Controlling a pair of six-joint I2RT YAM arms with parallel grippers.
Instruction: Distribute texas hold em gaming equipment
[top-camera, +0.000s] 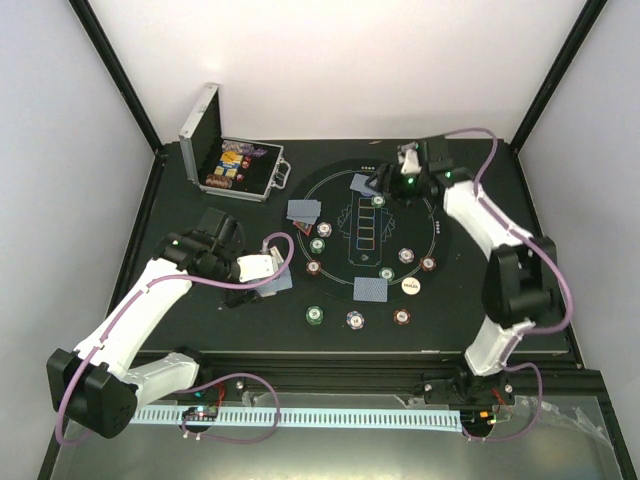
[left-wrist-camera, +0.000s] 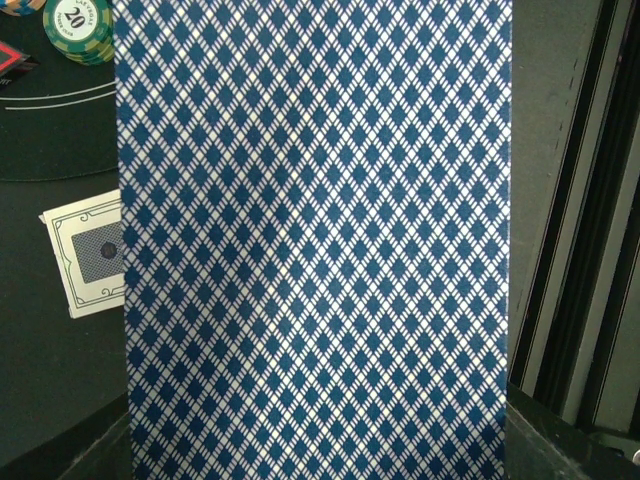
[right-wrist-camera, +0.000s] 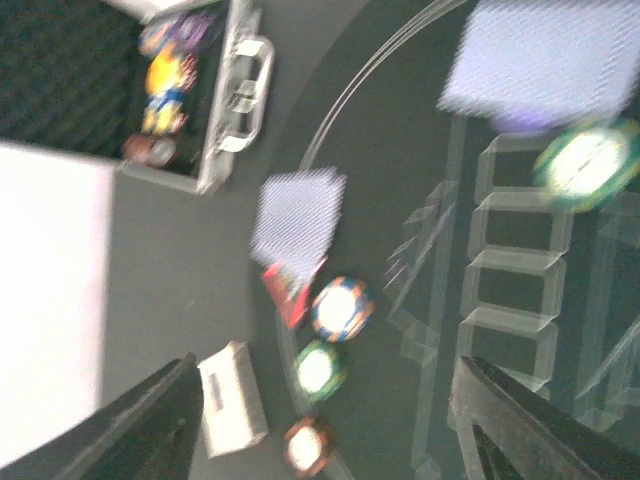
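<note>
Left wrist view shows left hand (top-camera: 268, 272) clamped on playing cards (left-wrist-camera: 315, 240); right hand (right-wrist-camera: 328, 400) spread apart.

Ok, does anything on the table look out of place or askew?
One white-bordered card lies tilted just off the round mat, partly hidden behind the blue-patterned deck. Its white border differs from that deck's borderless back.

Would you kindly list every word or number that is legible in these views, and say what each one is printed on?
"20": on the green chip, in the left wrist view.
White button: it has dark lettering that is too small to read.
Contents of the case: the labels are too small or blurred to read.
Card back: it shows a diamond pattern only, with no text.
</note>
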